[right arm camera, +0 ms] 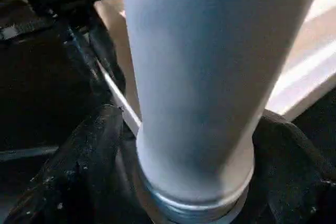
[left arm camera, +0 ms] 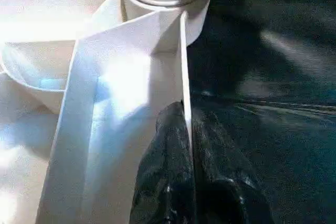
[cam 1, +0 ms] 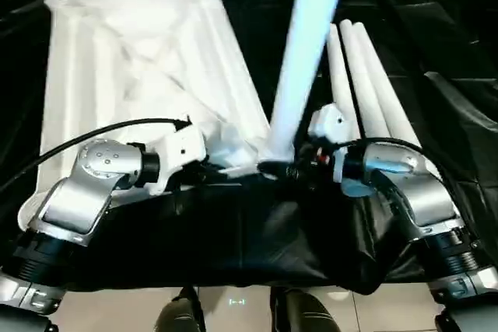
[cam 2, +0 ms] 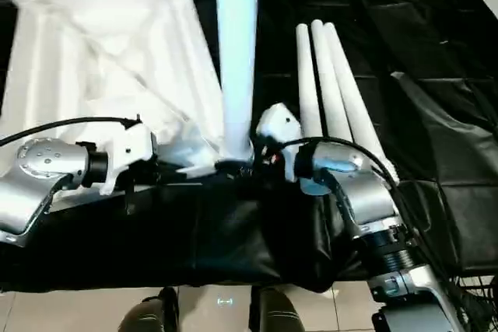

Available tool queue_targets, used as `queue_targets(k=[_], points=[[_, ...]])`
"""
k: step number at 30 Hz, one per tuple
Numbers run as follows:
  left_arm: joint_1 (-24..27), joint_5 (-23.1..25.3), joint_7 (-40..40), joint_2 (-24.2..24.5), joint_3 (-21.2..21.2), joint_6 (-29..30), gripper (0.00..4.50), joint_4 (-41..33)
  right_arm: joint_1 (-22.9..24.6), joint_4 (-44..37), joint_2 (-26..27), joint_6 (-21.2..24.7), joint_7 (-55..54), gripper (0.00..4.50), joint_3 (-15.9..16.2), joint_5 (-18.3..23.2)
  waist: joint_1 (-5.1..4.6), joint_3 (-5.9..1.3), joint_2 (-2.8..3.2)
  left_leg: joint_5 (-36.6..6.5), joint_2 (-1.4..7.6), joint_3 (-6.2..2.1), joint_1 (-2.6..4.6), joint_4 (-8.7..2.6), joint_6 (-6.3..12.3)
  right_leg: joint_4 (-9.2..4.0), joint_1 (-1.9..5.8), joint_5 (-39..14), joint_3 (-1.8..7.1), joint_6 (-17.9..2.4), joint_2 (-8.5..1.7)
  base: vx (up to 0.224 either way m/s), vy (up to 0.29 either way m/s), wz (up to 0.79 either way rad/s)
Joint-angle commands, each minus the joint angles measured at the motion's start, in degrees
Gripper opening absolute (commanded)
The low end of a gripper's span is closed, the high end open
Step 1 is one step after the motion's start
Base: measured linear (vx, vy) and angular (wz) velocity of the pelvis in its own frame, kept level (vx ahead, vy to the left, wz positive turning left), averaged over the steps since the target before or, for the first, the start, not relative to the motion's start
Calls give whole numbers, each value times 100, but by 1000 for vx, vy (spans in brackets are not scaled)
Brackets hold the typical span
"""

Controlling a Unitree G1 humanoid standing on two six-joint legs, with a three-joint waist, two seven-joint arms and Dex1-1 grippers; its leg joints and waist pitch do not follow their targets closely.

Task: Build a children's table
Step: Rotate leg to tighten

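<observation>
- Tabletop [cam 1: 132, 60] lies underside up on the desk [cam 1: 436, 44]; one leg [cam 1: 307, 52] stands in its near corner socket.
- Left tool [left arm camera: 181, 171] pinches the rim, closed.
- Right tool [right arm camera: 194, 166] straddles the leg base, fingers wide.
- Advice: brace the rim, keep the leg vertical while turning.

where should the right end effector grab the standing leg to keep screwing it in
Low on the upright leg, just above its threaded base at the tabletop corner socket, coming level from the robot's right. The round, vertical shaft there fits between the right end effector's open fingers, which already flank it.

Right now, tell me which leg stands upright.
The leg at the tabletop's near corner, between the right gripper's fingers; the three others lie flat alongside.
</observation>
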Motion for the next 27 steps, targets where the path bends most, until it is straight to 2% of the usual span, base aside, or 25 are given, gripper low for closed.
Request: queue_targets(k=[1, 3, 9, 11, 14, 17, 22, 27], points=[[191, -6, -200, -2, -345, 58, 0, 24, -33, 6, -37, -123, 114, 378, 117, -46, 3, -420, 3, -421, 140, -6, 109, -226, 757, -160, 413, 93, 200, -1689, -311, 0, 0, 0], [187, -11, -199, -11, -347, 63, 0, 14, -29, 27, -39, -206, 144, 378, 210, -117, 4, -423, 3, -557, 142, -8, 119, -225, 653, -178, 403, -241, 209, -1630, -322, 0, 0, 0], [206, -43, -258, 19, -329, -34, 0, 40, -1, 24, -59, -229, 239, 378, 310, -163, 13, -450, -12, -467, 128, -12, 102, -199, 651, -149, 411, -140, 221, -1593, -316, 0, 0, 0], [210, -37, -281, 31, -321, -50, 0, 51, -13, 80, -63, -260, 285, 350, 321, -193, 10, -461, -17, -421, 119, -8, 98, -187, 677, -138, 417, -59, 220, -1603, -309, 0, 0, 0], [210, -42, -282, 51, -328, -61, 0, 58, -29, 145, -80, -327, 302, 340, 347, -225, 13, -465, -17, -390, 116, -8, 94, -177, 712, -127, 417, -13, 222, -1618, -307, 0, 0, 0], [209, -40, -273, 61, -338, -72, 0, 65, -42, 187, -77, -377, 278, 305, 369, -253, 11, -454, -20, -500, 120, -15, 87, -176, 684, -143, 411, -223, 218, -1601, -311, 0, 0, 0], [204, -28, -279, 63, -338, -82, 0, 81, -40, 226, -67, -439, 271, 277, 428, -320, 12, -439, -24, -692, 122, -22, 94, -182, 574, -175, 390, -631, 222, -1502, -315, 0, 0, 0], [202, -20, -270, 53, -335, -72, 0, 89, -26, 258, -48, -469, 268, 273, 432, -362, 11, -457, -36, -554, 112, -17, 85, -168, 616, -147, 399, -429, 223, -1510, -304, 0, 0, 0]])
